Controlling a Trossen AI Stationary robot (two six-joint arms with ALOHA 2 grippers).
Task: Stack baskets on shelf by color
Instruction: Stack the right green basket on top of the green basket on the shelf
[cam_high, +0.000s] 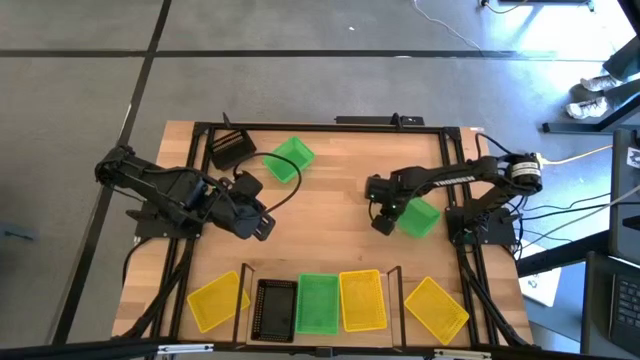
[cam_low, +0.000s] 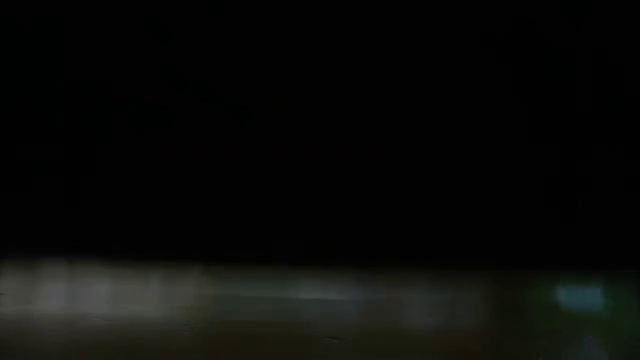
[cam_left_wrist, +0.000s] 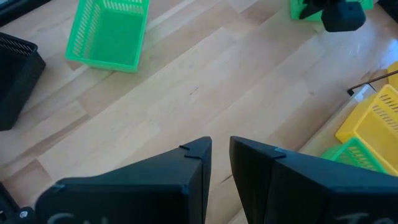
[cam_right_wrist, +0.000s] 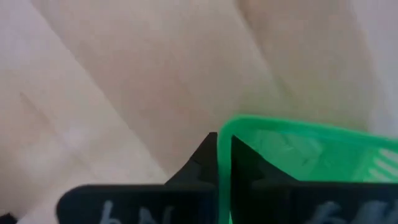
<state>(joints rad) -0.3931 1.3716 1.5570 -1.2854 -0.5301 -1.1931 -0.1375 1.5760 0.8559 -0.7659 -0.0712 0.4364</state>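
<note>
The table (cam_high: 330, 230) is pale planked wood, smooth with a soft sheen. The green basket (cam_left_wrist: 109, 31) is bright perforated plastic, slightly glossy; the black basket (cam_left_wrist: 15, 68) looks matt and ribbed. The left gripper (cam_left_wrist: 221, 152) has matt dark plastic fingers (cam_left_wrist: 186, 174)

Legible markings: none fully readable.
The right gripper (cam_right_wrist: 224, 163) carries pale lettering on its dark housing in the right wrist view, cut off at the picture's edge; only fragments resembling "b N" show. The left gripper (cam_left_wrist: 221, 152) bears similar pale marks, likewise cropped. White lettering on the right arm (cam_high: 452, 176) in the high view is too small to read.
</note>
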